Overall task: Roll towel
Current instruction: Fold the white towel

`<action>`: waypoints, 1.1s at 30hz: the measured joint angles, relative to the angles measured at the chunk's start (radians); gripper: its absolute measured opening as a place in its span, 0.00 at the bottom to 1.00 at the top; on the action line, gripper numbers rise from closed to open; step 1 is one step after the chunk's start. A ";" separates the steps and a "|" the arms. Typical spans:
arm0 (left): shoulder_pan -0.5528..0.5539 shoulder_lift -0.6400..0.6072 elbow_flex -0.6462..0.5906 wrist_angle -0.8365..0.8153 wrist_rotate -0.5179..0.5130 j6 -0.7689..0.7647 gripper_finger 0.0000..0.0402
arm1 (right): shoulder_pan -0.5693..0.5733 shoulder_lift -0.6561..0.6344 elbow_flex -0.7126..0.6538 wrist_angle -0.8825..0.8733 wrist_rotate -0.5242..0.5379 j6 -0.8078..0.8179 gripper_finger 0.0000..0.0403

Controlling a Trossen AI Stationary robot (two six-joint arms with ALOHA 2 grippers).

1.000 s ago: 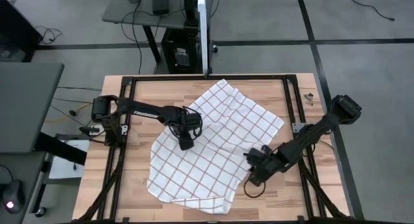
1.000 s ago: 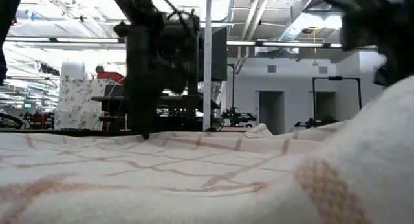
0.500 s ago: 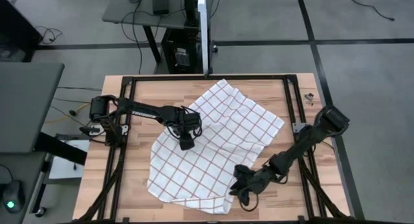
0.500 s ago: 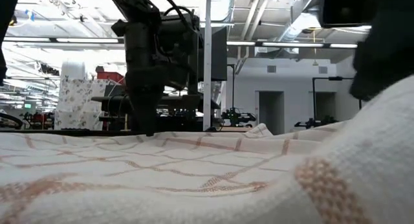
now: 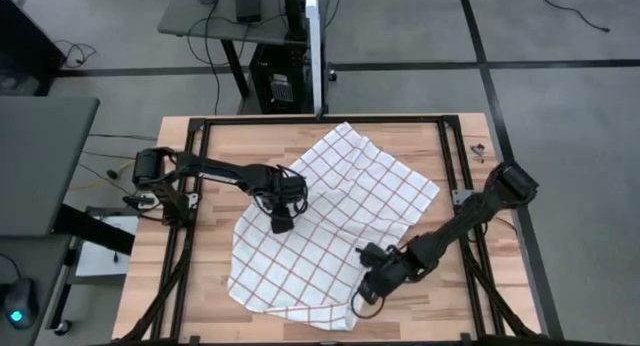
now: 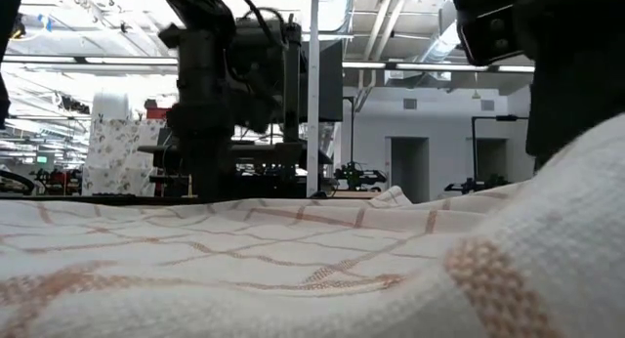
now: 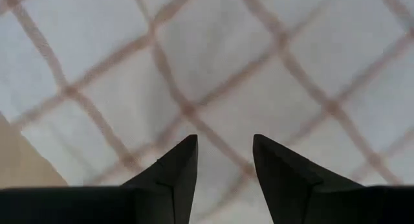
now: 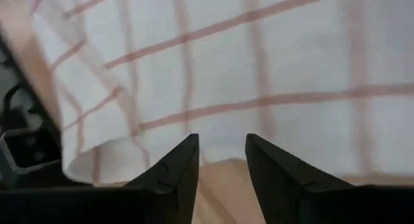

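Note:
The towel [image 5: 330, 216], white with a reddish-brown grid, lies spread out and slightly rumpled, cornerwise on the wooden table [image 5: 425, 311]. My left gripper [image 5: 281, 226] points down over the towel's left part, open, with nothing between its fingers. In the left wrist view [image 7: 224, 153] there is mostly towel [image 7: 259, 68] below it. My right gripper [image 5: 360, 298] slants down at the towel's near right edge, also open. In the right wrist view [image 8: 221, 153] its fingertips stand over the towel just inside its hem [image 8: 259, 56]. The low view shows towel folds [image 6: 293, 260] filling the foreground.
A black metal frame [image 5: 455, 166] runs around the table top. Small metal parts [image 5: 478, 151] lie at the far right corner. A white post [image 5: 318, 46] rises behind the far edge. Bare wood shows at the near right and along the left side [image 5: 215, 216].
My right gripper has moved toward the table's left and near edge along the towel's near right edge, rolling at the wrist as it went. Its fingers stay open. The towel lies as before.

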 joint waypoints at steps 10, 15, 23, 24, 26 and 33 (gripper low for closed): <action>-0.119 -0.049 -0.100 0.027 0.104 -0.247 0.33 | -0.320 -0.038 0.000 -0.273 -0.035 -0.238 0.30; -0.201 -0.047 -0.199 0.184 0.100 -0.442 0.33 | -0.500 0.012 0.000 -0.232 -0.109 -0.497 0.30; -0.340 -0.049 -0.219 0.288 0.065 -0.760 0.33 | -0.697 0.167 0.006 -0.177 -0.260 -0.847 0.30; -0.356 -0.048 -0.220 0.310 0.051 -0.799 0.33 | -0.716 0.176 0.008 -0.168 -0.268 -0.878 0.30; -0.380 -0.040 -0.220 0.352 0.037 -0.874 0.33 | -0.757 0.183 0.011 -0.138 -0.279 -0.936 0.30; -0.424 0.041 -0.217 0.586 0.030 -1.068 0.33 | -0.903 0.193 0.059 -0.010 -0.299 -1.135 0.30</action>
